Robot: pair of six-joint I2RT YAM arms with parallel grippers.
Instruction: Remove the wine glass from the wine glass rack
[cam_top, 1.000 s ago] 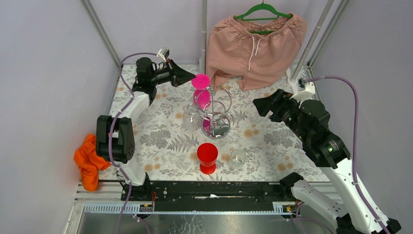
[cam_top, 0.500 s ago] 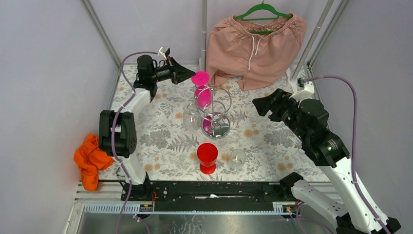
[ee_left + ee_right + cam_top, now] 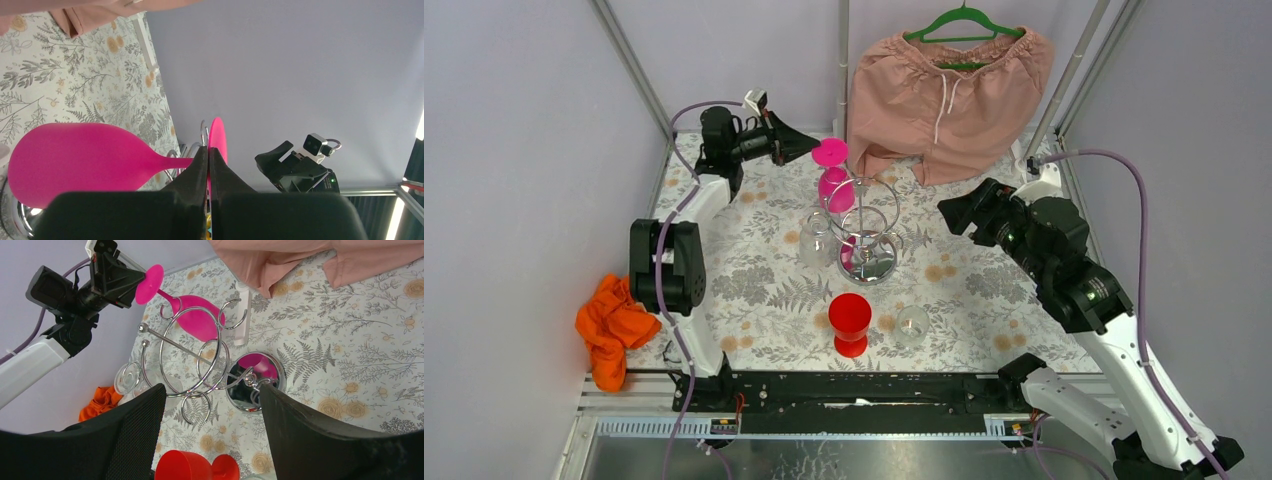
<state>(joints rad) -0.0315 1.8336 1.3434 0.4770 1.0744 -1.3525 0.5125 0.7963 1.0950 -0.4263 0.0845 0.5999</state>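
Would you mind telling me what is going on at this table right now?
The left gripper is shut on the stem of the pink wine glass, right beside its foot. The glass hangs upside down and tilted in the chrome wine glass rack, not yet clear of the wire rings. The right gripper hovers open to the rack's right, holding nothing. A red wine glass stands upright in front of the rack.

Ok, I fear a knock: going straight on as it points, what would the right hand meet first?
Most likely the wine glass rack: its chrome rings stand straight ahead between the open right hand's fingers, with the pink wine glass farther back. Depth is unclear.
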